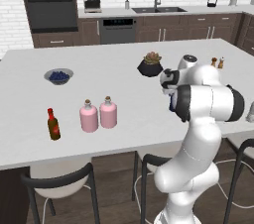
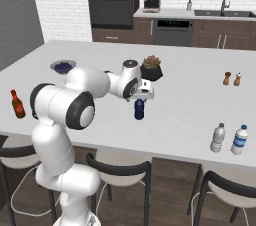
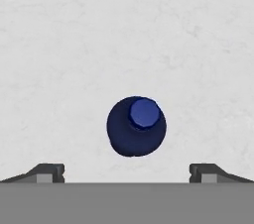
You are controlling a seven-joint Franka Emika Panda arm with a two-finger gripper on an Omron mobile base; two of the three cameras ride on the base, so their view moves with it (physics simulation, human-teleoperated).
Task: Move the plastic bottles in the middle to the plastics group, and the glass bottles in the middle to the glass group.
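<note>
Nearest the lens, found the two dark fingertips (image 3: 49,172) of the gripper (image 3: 127,172) spread fully apart, gripping nothing. Looked straight down on the small dark blue plastic bottle (image 3: 136,126), cap uppermost, upright on the white marble island counter (image 3: 74,29), centred sideways between the jaws yet set slightly ahead of the line joining them. Judged its long axis vertical, in line with the hand's approach, so reckoned on a straight descent with a slight forward nudge before closing. From the right base view, placed the same bottle directly under the hand, with the pair of clear plastic bottles (image 2: 218,137) well apart toward the robot's right, near the counter's front edge. From the left base view, noted two squat pink corked flasks (image 1: 89,116) just beside each other, near the slim red-brown sauce bottle (image 1: 53,125). Could not tell whether the tips stood level with the cap or above it. Lost most of the blue bottle behind the white forearm in the left base view; could not read any label.
</note>
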